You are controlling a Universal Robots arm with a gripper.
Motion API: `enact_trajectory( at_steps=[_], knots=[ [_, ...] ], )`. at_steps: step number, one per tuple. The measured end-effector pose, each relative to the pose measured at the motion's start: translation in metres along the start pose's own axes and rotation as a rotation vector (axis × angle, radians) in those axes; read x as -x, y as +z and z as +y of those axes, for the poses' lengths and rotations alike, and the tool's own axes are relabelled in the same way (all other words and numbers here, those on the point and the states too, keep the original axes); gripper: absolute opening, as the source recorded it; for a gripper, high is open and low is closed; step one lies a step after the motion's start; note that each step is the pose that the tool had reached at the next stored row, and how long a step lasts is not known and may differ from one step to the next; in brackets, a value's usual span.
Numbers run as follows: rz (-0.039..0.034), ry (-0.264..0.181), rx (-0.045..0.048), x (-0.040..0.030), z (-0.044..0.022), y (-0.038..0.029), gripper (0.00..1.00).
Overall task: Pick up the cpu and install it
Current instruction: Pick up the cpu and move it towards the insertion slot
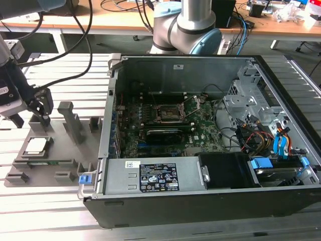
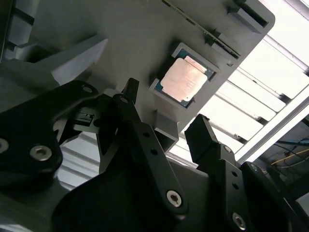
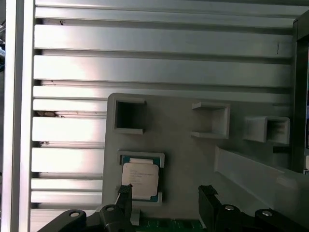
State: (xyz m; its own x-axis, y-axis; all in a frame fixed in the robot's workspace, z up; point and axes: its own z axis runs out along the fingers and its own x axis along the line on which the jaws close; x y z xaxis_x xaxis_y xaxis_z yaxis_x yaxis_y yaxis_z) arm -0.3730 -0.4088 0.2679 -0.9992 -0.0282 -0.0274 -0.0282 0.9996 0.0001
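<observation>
Your black two-finger gripper point(image 1: 44, 118) hangs open and empty over the grey plastic holder tray point(image 1: 65, 163) at the exterior view's left. The small flat silver-topped square cpu point(image 1: 37, 145) lies in its tray recess, nearer one finger than the other in the first wrist view, so centre up and grip the edges level. The tray's other pockets look bare except for the long slot, which holds a green memory module, and the black metal-framed socket point(image 1: 168, 113) inside the open black computer case point(image 1: 200, 201) appears unfilled.

Legible text: none. Printed label point(image 1: 158, 176) on power supply point(image 1: 114, 176), white sticker point(image 1: 177, 66) on case wall point(image 1: 210, 75), and faint markings on cpu point(image 3: 140, 180): all unreadable.
</observation>
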Motion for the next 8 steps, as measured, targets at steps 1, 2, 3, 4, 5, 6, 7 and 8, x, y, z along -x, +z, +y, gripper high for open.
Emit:
enact_trajectory(
  at_steps=[1,2,3,4,5,6,7,8],
  knots=[
    [-0.0001,0.000,0.0001,-0.0002,-0.0001,0.0016,0.66],
    [-0.0001,0.000,0.0001,-0.0005,0.0000,0.0040,0.66],
    [0.0000,0.000,0.0000,-0.0009,0.0000,0.0056,0.66],
    [0.0001,0.000,-0.0001,-0.0015,0.0000,0.0064,0.66],
    [0.0000,0.000,0.0000,-0.0022,0.0001,0.0070,0.66],
    [-0.0001,0.000,0.0000,-0.0057,0.0001,0.0085,0.66],
    [-0.0001,0.000,0.0001,-0.0071,0.0000,0.0103,0.66],
    [0.0000,0.000,0.0001,-0.0073,0.0001,0.0116,0.66]
  ],
)
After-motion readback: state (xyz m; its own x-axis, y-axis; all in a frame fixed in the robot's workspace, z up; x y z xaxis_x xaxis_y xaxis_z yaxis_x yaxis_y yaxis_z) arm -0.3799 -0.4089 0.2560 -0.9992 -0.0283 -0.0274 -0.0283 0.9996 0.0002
